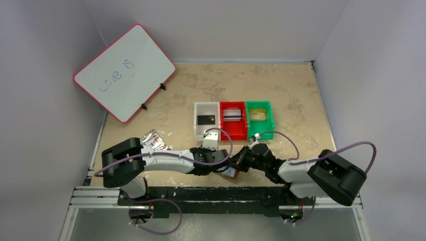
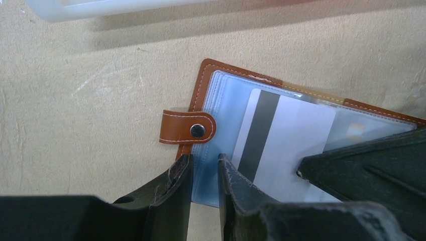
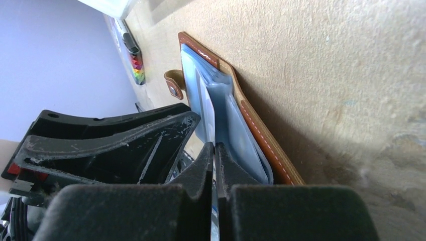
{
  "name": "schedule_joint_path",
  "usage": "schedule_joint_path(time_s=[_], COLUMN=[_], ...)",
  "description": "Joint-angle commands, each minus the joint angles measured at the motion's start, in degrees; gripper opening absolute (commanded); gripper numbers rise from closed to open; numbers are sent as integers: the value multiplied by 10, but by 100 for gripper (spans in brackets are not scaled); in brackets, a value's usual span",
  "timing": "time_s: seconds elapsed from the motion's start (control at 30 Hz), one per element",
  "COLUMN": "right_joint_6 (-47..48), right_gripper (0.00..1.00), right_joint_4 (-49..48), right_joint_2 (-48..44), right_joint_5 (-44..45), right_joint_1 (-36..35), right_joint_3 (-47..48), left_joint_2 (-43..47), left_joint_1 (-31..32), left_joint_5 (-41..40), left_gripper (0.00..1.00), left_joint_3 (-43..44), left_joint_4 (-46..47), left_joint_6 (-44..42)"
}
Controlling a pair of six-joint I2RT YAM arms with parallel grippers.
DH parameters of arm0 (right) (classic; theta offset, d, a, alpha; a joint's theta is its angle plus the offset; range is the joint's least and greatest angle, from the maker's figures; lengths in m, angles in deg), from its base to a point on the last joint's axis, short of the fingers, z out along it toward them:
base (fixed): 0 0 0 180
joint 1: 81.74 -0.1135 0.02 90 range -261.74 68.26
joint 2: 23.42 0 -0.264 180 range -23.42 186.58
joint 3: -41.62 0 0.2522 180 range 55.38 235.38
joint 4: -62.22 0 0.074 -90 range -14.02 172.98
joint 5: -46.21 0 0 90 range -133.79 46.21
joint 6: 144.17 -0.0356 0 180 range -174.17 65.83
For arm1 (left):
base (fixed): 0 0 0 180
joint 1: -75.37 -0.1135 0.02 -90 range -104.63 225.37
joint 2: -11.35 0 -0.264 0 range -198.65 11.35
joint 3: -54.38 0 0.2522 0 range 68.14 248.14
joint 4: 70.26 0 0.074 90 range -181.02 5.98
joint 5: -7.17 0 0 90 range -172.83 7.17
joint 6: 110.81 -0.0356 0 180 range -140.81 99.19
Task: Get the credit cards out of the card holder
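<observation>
Left wrist view: the card holder [image 2: 203, 88] lies open on the tan table [image 2: 90, 100], brown leather rim up, with its snap tab [image 2: 187, 127] sticking out to the side. Bluish clear sleeves [image 2: 228, 108] fill the inside, and a pale card [image 2: 294, 138] with a dark stripe sits partly out of one of them. The left gripper [image 2: 203, 165] stands over the holder's corner just below the tab, its fingers a little apart, with blue sleeve showing in the gap between them.

The right gripper [image 3: 215, 150] has its fingers pressed tight together at the sleeve edge – a thin pale edge runs into the seam, though what it is cannot be told. Its dark finger also reaches onto the pale card in the left wrist view.

From the top camera, both arms meet over the holder at the near edge of the table. Behind it sit three bins in a row – a white bin [image 1: 197, 124] holding a black card [image 1: 206, 119], a red bin [image 1: 224, 131] holding a silvery card [image 1: 232, 114], and a green bin [image 1: 269, 119] holding a gold card [image 1: 257, 114].
</observation>
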Motion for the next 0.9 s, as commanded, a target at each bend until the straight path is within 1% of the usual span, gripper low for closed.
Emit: schedule_joint_path(time_s=[0.0, 0.1, 0.23, 0.4, 0.57, 0.67, 0.77, 0.87], right_joint_6=[23, 26, 20, 33, 44, 51, 66, 93], right_gripper=[0, 0, 0, 0, 0, 0, 0, 0], right_joint_4=[111, 185, 229, 318, 352, 394, 438, 460], right_joint_2=[-55, -102, -166, -253, -341, -384, -414, -435], right_joint_5=[18, 40, 60, 79, 100, 125, 147, 162], right_joint_1=[3, 3, 3, 3, 4, 4, 3, 4], right_joint_3=[18, 27, 16, 28, 26, 36, 51, 64], left_joint_2=[4, 5, 5, 25, 36, 48, 66, 88], left_joint_1=[5, 4, 5, 5, 5, 5, 5, 4], left_joint_5=[16, 12, 6, -8, -14, -15, -20, -28], left_gripper=[24, 24, 23, 23, 23, 24, 24, 26], left_joint_3=[-10, -9, -7, -11, -5, -15, -21, -29], left_joint_4=[-23, -26, -31, -33, -36, -24, -18, -14], left_joint_6=[7, 7, 12, 21, 24, 25, 27, 29])
